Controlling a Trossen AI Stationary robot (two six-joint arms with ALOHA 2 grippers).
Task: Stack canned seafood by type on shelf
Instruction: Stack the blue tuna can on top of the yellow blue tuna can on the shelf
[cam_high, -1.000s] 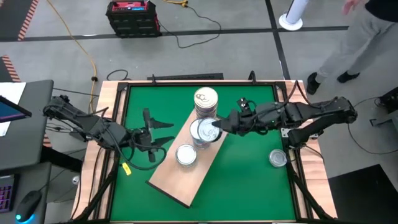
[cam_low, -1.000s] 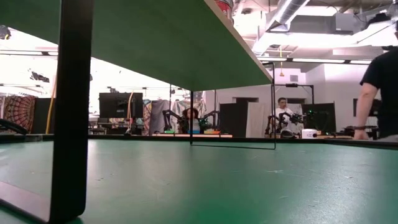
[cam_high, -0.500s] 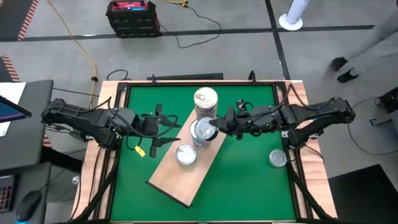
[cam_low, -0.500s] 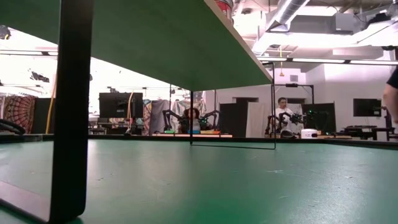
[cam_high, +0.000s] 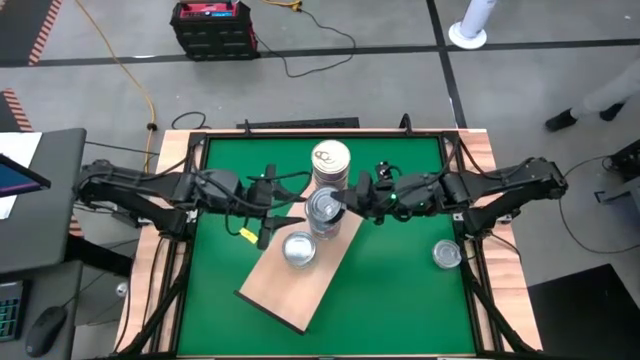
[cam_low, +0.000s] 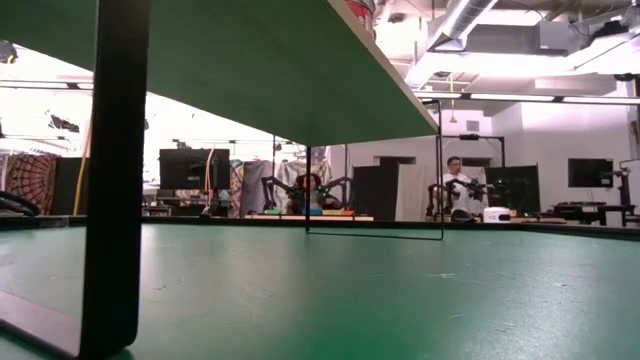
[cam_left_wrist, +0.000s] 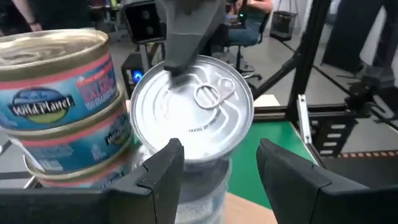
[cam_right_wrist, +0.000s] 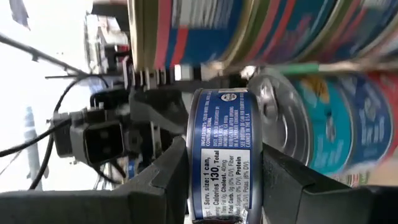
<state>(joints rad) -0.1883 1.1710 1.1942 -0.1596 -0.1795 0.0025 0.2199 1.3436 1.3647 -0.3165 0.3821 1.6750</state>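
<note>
Right gripper (cam_high: 345, 200) clamped on a blue-labelled tin (cam_right_wrist: 225, 155) atop the silver stack (cam_high: 325, 213) on the shelf (cam_high: 300, 285); left gripper (cam_high: 283, 200), fingers spread, just beside it.

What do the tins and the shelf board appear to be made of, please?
The tins look like metal: shiny silver lid with a pull ring, with printed labels around the sides. The shelf looks like light tan wood with a matte, unpainted top, though it may be a laminate.
</note>
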